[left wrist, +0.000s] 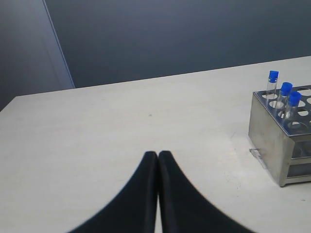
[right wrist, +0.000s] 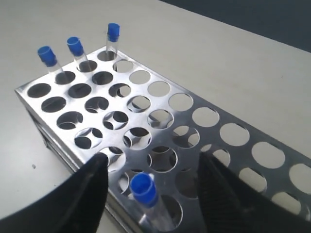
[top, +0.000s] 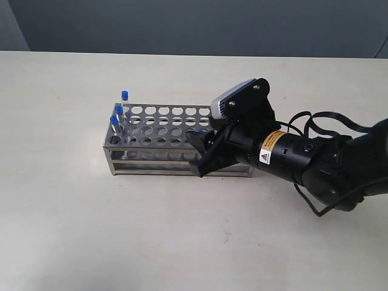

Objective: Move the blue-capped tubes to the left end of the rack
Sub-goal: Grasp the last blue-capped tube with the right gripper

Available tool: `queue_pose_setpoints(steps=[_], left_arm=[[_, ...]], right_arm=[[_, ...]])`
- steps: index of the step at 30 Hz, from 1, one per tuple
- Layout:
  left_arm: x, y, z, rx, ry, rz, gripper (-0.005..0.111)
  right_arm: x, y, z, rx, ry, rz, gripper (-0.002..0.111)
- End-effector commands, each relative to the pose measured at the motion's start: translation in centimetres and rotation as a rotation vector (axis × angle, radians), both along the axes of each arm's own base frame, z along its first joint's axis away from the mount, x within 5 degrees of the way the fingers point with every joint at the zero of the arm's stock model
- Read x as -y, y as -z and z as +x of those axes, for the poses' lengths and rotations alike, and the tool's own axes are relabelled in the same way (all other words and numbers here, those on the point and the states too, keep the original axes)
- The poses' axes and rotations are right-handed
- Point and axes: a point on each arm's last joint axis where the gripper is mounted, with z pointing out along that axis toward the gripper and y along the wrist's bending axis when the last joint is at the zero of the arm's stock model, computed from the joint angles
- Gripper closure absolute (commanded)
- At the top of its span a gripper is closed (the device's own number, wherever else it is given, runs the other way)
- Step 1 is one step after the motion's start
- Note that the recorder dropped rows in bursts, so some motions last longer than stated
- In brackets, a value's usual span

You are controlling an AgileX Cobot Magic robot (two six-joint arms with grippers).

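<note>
- Three of the blue-capped tubes [top: 119, 113] are standing in holes at the nine o'clock end of the rack [top: 159, 165], which is sitting on the counter [top: 85, 230].
- The fourth tube [right wrist: 144, 190] is standing upright in a hole toward the rack's three o'clock end. I cannot tell which row it is in.
- The right fingers [right wrist: 92, 189] are spreading wide, one on either side of that tube. Neither is touching it, and they are holding nothing.
- The left fingers [left wrist: 150, 170] are pressing together with nothing between them. They are hovering over bare counter, well apart from the rack's nine o'clock end.
- I am reading this as the grasp of the last tube, with three of the four seeming to be in place.
- The next move is probably calling for the right fingers to narrow onto the clear body just below the blue cap. They would then lift straight up until the tube's foot is clearing the top plate.
- After that, the tube would be travelling toward nine o'clock and going down into the free hole [top: 115, 140] beside the other three. The descent will need careful lining up, so the neighbouring tubes are not knocked.
</note>
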Motion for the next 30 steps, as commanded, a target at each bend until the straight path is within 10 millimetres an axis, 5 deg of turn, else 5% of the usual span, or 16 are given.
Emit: queue_pose_setpoints(steps=[1, 7, 14, 18, 30], left_arm=[[0.0, -0.2, 0.0, 0.010, 0.004, 0.002, 0.106], [0.0, -0.2, 0.0, 0.010, 0.004, 0.002, 0.106], [0.0, -0.2, 0.0, 0.010, 0.004, 0.002, 0.106], [0.0, -0.2, 0.0, 0.010, 0.004, 0.002, 0.106], [0.0, -0.2, 0.0, 0.010, 0.004, 0.002, 0.106]], right_arm=[[-1.0, 0.9, 1.0, -0.003, -0.002, -0.017, 0.054], [-1.2, 1.7, 1.4, -0.034, 0.004, -0.054, 0.058], [-1.0, 2.1, 1.3, -0.065, 0.009, -0.096, 0.102], [-1.1, 1.5, 1.3, -0.049, 0.008, -0.079, 0.109], [-2.6, -8.6, 2.3, 0.216, -0.052, 0.120, 0.109]])
